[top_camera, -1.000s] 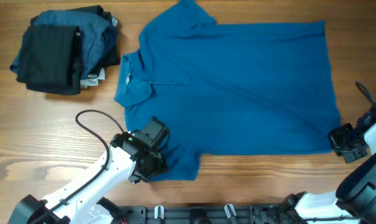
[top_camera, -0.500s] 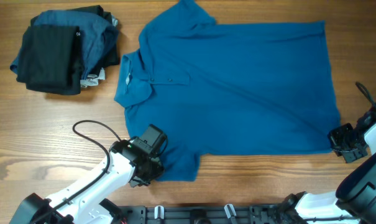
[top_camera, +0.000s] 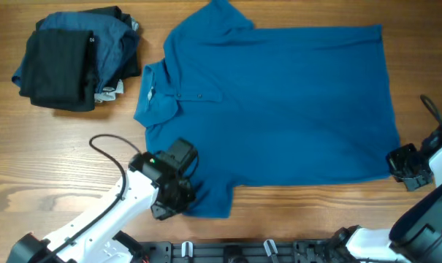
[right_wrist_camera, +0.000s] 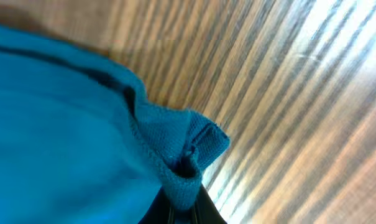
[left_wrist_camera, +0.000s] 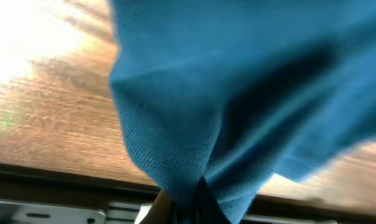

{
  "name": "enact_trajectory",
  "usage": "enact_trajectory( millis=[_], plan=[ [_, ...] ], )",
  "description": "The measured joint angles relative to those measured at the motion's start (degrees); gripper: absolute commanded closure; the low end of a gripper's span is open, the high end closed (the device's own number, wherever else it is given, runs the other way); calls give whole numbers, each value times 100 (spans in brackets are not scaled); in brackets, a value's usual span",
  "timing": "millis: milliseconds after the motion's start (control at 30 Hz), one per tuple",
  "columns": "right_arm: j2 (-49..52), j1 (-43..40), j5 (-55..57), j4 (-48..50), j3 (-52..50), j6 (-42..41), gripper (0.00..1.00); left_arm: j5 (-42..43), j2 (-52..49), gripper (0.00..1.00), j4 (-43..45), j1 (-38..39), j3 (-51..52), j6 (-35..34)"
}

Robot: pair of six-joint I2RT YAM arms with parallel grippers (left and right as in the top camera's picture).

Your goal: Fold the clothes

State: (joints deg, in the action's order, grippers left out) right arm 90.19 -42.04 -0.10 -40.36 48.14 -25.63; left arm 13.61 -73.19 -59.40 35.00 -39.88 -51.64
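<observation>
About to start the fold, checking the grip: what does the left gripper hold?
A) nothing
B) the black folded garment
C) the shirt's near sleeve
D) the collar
C: the left gripper is shut on the near sleeve of the polo shirt; its wrist view shows blue fabric pinched there.

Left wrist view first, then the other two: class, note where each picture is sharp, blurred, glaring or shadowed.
Left wrist view: the polo shirt shows sharp weave low down, blur higher, a dark shadowed fold, and the table bleached by glare top left. Right wrist view: hem corner crisp, wood streaked with glare at right. Overhead view: evenly lit, sharp, soft shadows.
</observation>
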Motion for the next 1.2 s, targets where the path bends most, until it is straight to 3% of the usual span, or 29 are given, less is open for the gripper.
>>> enact_trajectory(
  millis=[167,400,1200],
  plan=[
    [-625,26,-238,-184,2,0,96,-2,13,96,-389,0,-579,188],
    [-723,37,-382,-520,46,22,96,-328,31,96,-1196,0,-1047,251],
    [-1172,37,-400,-1432,636,44,96,-326,868,96,-2184,179,-1558,94]
  ],
)
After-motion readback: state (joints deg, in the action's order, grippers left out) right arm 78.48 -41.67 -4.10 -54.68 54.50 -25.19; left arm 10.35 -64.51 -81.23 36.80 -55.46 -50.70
